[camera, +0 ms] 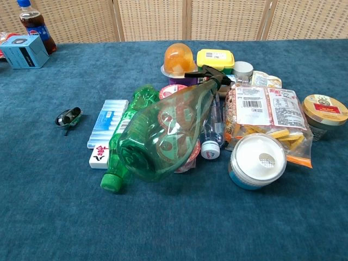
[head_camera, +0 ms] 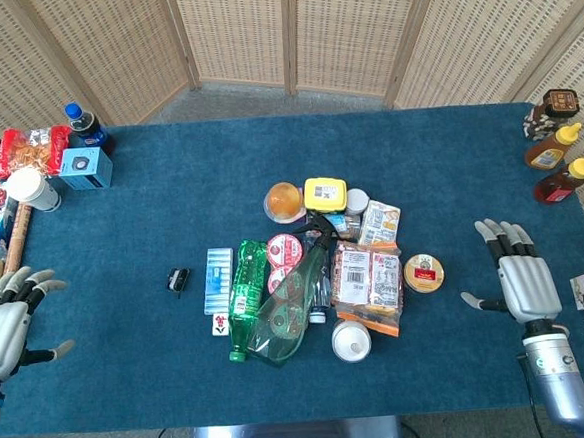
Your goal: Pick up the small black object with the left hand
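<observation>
The small black object (head_camera: 178, 280) lies alone on the blue cloth, left of the central pile; in the chest view the small black object (camera: 68, 117) sits left of a pale blue packet. My left hand (head_camera: 7, 324) hovers at the table's left edge, well to the left of the object, fingers spread and holding nothing. At the right side my right hand (head_camera: 517, 276) is also spread and holds nothing. Neither hand shows in the chest view.
A pile in the middle holds a green bottle (head_camera: 249, 297), a pale blue packet (head_camera: 217, 279), a snack bag (head_camera: 368, 282), cups and tins. A cola bottle (head_camera: 87, 127), blue box (head_camera: 86, 170) and snacks stand back left. Sauce bottles (head_camera: 563, 163) stand back right.
</observation>
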`<action>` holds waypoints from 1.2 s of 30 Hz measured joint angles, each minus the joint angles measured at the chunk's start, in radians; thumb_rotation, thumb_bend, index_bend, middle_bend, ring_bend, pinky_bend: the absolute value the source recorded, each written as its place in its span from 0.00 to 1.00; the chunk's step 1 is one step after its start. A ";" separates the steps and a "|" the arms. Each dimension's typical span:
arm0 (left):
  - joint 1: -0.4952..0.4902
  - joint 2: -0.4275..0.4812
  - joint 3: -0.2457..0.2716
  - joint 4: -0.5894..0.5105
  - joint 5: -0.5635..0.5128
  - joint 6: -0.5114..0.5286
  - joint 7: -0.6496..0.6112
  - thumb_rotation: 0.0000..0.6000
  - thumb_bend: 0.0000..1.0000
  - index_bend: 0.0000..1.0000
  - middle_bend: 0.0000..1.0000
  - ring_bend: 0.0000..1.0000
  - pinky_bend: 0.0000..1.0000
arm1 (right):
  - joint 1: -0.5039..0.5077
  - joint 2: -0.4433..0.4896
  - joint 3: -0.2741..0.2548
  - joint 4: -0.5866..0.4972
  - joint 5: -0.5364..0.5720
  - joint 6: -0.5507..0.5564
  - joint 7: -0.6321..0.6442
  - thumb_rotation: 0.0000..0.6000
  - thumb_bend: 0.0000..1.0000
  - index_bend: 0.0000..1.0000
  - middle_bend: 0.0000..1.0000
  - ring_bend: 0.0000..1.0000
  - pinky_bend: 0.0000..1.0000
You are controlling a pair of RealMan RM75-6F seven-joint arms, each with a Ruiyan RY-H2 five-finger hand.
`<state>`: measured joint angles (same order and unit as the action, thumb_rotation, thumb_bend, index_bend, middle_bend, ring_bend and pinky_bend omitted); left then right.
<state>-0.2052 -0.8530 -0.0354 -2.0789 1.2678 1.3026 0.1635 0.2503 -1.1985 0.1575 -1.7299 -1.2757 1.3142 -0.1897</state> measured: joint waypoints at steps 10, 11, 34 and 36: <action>-0.024 -0.013 -0.003 0.014 0.006 -0.038 0.010 1.00 0.17 0.22 0.23 0.00 0.00 | -0.010 0.006 -0.009 -0.014 -0.005 0.011 0.007 0.93 0.00 0.00 0.00 0.00 0.00; -0.033 -0.012 -0.008 0.016 0.001 -0.044 0.020 1.00 0.17 0.21 0.23 0.00 0.00 | -0.012 0.007 -0.010 -0.016 -0.006 0.015 0.007 0.93 0.00 0.00 0.00 0.00 0.00; -0.292 -0.243 -0.096 0.188 -0.280 -0.244 0.268 1.00 0.17 0.24 0.22 0.00 0.00 | -0.085 0.087 -0.015 -0.055 -0.004 0.096 0.043 0.92 0.00 0.00 0.00 0.00 0.00; -0.317 -0.282 -0.099 0.218 -0.303 -0.264 0.281 1.00 0.17 0.24 0.24 0.00 0.00 | -0.089 0.093 -0.014 -0.056 -0.001 0.100 0.045 0.93 0.00 0.00 0.00 0.00 0.00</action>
<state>-0.5221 -1.1348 -0.1345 -1.8613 0.9652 1.0387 0.4440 0.1610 -1.1059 0.1434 -1.7863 -1.2765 1.4141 -0.1447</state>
